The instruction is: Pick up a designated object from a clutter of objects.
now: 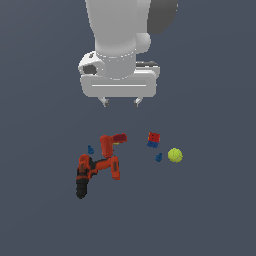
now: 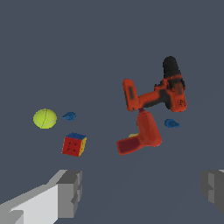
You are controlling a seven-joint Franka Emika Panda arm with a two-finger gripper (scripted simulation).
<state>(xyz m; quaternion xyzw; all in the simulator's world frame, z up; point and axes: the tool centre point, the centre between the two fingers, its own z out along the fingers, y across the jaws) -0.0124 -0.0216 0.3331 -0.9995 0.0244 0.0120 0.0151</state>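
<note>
The designated object, a small red-and-blue block (image 1: 153, 140) (image 2: 74, 145), lies on the dark floor among the clutter of objects. Beside it are a yellow-green ball (image 1: 175, 155) (image 2: 45, 118) and a tiny blue piece (image 1: 158, 157) (image 2: 69, 116). Toward the exterior view's left lie a red drill (image 1: 112, 142) (image 2: 141, 135), an orange-and-black power drill (image 1: 95, 171) (image 2: 162, 92) and another tiny blue piece (image 1: 90, 149) (image 2: 171, 123). My gripper (image 1: 121, 102) (image 2: 142, 190) hovers high above the clutter, open, with nothing between its fingers (image 2: 70, 192).
The dark flat floor (image 1: 210, 210) stretches in every direction around the small group of objects. No walls, edges or containers show in either view.
</note>
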